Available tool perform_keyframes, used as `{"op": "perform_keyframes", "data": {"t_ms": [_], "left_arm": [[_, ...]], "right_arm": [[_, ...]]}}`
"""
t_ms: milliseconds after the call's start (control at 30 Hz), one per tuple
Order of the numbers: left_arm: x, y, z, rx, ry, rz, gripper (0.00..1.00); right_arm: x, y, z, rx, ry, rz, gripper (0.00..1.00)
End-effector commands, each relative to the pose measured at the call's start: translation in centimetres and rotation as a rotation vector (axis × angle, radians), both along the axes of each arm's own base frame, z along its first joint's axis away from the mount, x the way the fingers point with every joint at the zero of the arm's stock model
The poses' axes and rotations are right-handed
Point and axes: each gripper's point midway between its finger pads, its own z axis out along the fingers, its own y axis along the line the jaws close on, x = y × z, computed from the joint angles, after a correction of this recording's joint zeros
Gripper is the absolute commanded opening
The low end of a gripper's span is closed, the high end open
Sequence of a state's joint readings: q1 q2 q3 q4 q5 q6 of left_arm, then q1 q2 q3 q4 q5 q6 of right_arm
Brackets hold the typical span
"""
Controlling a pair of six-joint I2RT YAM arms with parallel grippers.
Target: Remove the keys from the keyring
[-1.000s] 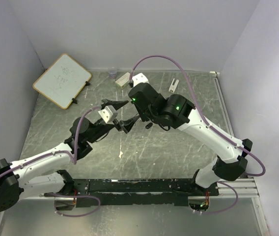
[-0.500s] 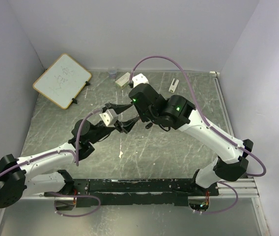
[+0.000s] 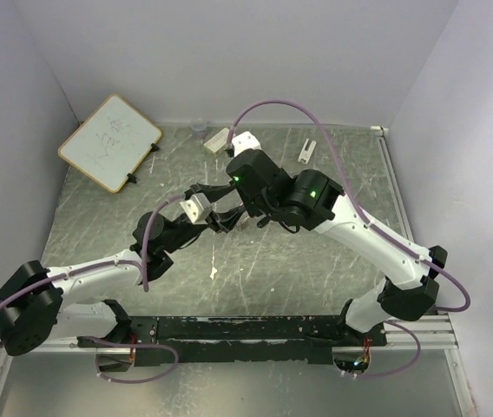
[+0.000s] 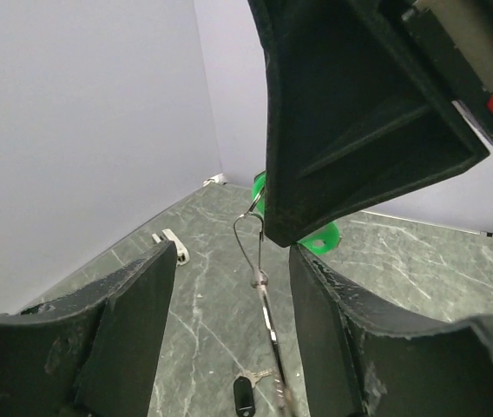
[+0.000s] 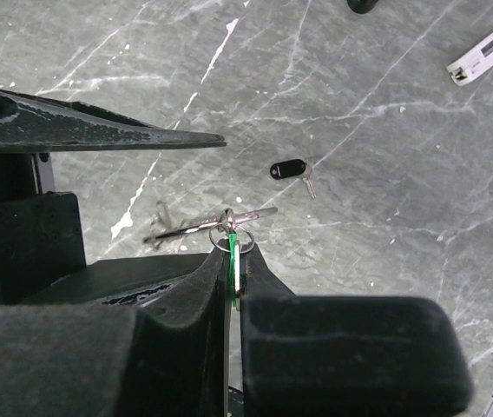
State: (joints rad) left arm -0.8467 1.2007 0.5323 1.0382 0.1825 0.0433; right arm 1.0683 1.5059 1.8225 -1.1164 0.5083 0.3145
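We see the right gripper clamped together on the green key, holding it above the middle of the table. The keyring hangs from that key as a thin wire loop with a rod-like link below it. The left gripper has its jaws apart, one on each side of the wire, and we see no contact yet. The black key lies flat on the table just beyond the ring and looks free of it, so we judge only the green key is left to come off. The main risk is the wire itself: it is thin and shiny, so jaws closing a little off line could miss it or let it slide. A pull at the wrong angle could also twist the green key out of its narrow pinch and drop the whole bunch. The two grippers are crowded too, with the right one's finger just beside the left one's inner finger, so closing or tugging could knock them together. Elsewhere, a whiteboard leans at the far left corner. A white block and a white clip-like piece sit near the far edge, well apart from the work.
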Motion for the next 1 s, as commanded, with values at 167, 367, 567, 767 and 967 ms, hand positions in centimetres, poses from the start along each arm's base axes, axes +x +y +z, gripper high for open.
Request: {"op": "perform_keyframes", "data": {"t_ms": [167, 367, 567, 767, 967], "left_arm": [[0.43, 0.46, 1.12, -0.076, -0.043, 0.026, 0.58], [0.59, 0.52, 0.98, -0.077, -0.047, 0.035, 0.54], [0.71, 0.47, 0.89, -0.071, -0.054, 0.041, 0.45], [0.69, 0.40, 0.87, -0.071, -0.059, 0.037, 0.40], [0.63, 0.18, 0.76, -0.074, -0.059, 0.027, 0.37]], "right_arm": [[-0.13, 0.27, 1.10, 0.045, -0.030, 0.014, 0.00], [-0.11, 0.42, 1.14, 0.046, -0.033, 0.019, 0.00], [-0.02, 0.69, 1.00, 0.041, -0.028, 0.021, 0.00], [0.04, 0.87, 0.86, 0.036, -0.028, 0.024, 0.00], [0.08, 1.01, 0.86, 0.036, -0.028, 0.029, 0.00]]}}
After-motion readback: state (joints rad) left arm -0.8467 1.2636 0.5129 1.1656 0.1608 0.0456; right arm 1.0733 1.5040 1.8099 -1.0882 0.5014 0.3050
